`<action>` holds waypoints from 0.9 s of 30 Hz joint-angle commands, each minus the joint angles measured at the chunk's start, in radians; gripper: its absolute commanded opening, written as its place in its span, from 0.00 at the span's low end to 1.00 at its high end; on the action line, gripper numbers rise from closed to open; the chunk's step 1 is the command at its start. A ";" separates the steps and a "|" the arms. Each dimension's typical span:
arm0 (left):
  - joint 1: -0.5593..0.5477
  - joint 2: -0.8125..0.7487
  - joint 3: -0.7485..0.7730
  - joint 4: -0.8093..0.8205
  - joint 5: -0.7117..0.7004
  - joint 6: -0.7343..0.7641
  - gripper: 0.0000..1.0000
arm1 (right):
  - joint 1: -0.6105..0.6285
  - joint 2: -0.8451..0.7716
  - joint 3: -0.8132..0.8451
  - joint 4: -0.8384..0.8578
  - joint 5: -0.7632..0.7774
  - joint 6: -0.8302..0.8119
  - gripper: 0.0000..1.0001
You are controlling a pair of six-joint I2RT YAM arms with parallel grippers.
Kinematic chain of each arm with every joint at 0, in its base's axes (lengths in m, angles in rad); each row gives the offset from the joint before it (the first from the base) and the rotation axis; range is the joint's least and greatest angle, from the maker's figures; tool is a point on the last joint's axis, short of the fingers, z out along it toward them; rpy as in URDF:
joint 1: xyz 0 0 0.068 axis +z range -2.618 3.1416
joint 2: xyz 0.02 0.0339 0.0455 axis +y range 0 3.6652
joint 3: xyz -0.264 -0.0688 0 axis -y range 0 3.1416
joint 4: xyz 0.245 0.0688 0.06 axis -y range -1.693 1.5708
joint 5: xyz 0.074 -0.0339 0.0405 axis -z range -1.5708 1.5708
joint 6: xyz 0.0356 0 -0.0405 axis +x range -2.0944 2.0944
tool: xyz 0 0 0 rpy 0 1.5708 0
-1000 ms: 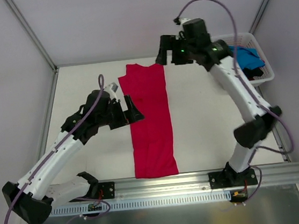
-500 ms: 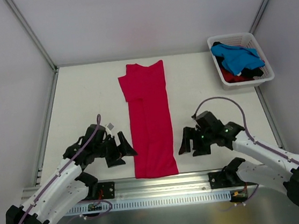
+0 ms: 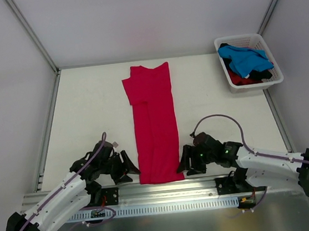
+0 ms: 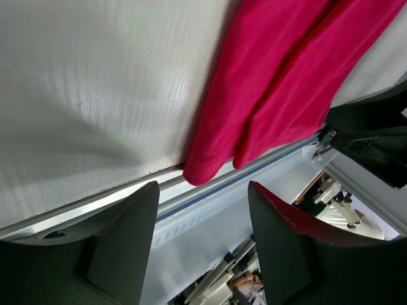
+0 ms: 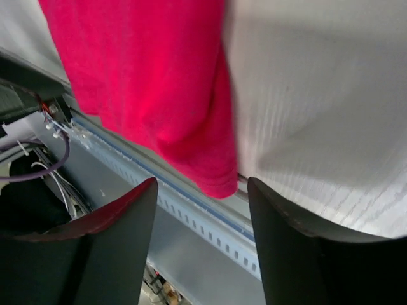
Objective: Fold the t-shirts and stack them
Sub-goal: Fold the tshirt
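Note:
A crimson-red t-shirt (image 3: pixel 154 124) lies folded into a long narrow strip down the middle of the table, collar end far and hem at the near edge. My left gripper (image 3: pixel 130 166) sits low just left of the hem's near-left corner. My right gripper (image 3: pixel 183 166) sits just right of the near-right corner. In the left wrist view the t-shirt's (image 4: pixel 273 76) hem corner lies just ahead of the open gripper (image 4: pixel 203 188), nothing between the fingers. In the right wrist view the t-shirt's (image 5: pixel 146 76) corner hangs over the rail in front of the open gripper (image 5: pixel 202 190).
A white slatted basket (image 3: pixel 257 86) stands at the far right with a bright blue t-shirt (image 3: pixel 243 59) on top of dark and red cloth (image 3: pixel 257 75). A metal rail (image 3: pixel 207 185) runs along the near table edge under the hem.
Both arms have drawn back to the near edge, the right one from the shirt's collar end. Each gripper now flanks a hem corner, and both pairs of jaws have narrowed.

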 commanded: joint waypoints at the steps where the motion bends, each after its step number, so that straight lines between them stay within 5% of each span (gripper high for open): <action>1: -0.068 0.043 -0.007 0.016 -0.039 -0.061 0.58 | 0.028 0.046 -0.052 0.156 0.063 0.125 0.60; 11: -0.160 0.031 -0.029 0.027 -0.127 -0.114 0.54 | 0.125 0.187 0.016 0.088 0.093 0.130 0.50; 27: -0.174 0.065 -0.079 0.166 -0.114 -0.116 0.49 | 0.166 0.109 -0.018 0.000 0.143 0.178 0.36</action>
